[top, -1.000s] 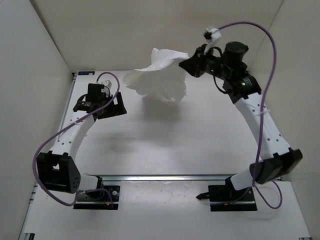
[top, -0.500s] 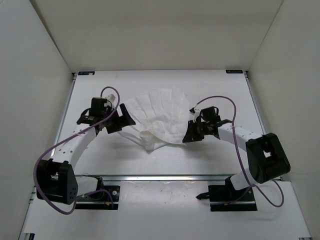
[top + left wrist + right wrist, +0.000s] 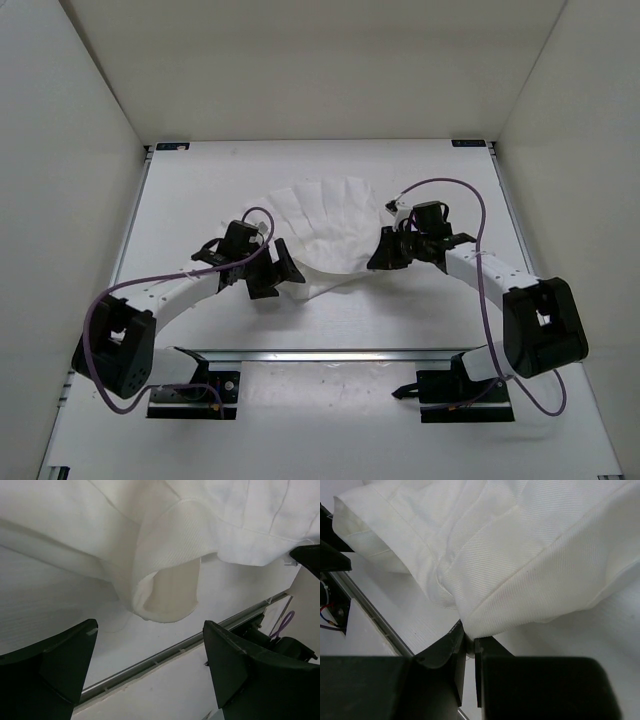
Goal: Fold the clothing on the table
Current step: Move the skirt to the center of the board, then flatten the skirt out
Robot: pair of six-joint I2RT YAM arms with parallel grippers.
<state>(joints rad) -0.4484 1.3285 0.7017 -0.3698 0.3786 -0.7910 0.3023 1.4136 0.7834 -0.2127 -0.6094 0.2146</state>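
Note:
The clothing (image 3: 325,225) is a thin white creased piece lying fanned out on the table (image 3: 190,190). My right gripper (image 3: 381,258) sits low at its right edge. In the right wrist view the right gripper (image 3: 470,641) is shut on a hem corner of the clothing (image 3: 520,555). My left gripper (image 3: 279,274) is at the cloth's near left corner, open. The left wrist view shows the left gripper (image 3: 150,626) with its jaws wide apart and nothing between them. A tube-like open hem of the clothing (image 3: 167,590) lies just ahead of them.
A silver rail (image 3: 340,355) runs along the table's near side, with both arm bases in front of it. White walls (image 3: 60,150) enclose the left, back and right. Purple cables (image 3: 440,185) loop above each arm.
The right gripper brought the clothing down from high at the back and laid it spread on the table. The left arm swung right and nearer, to the cloth's near left corner.

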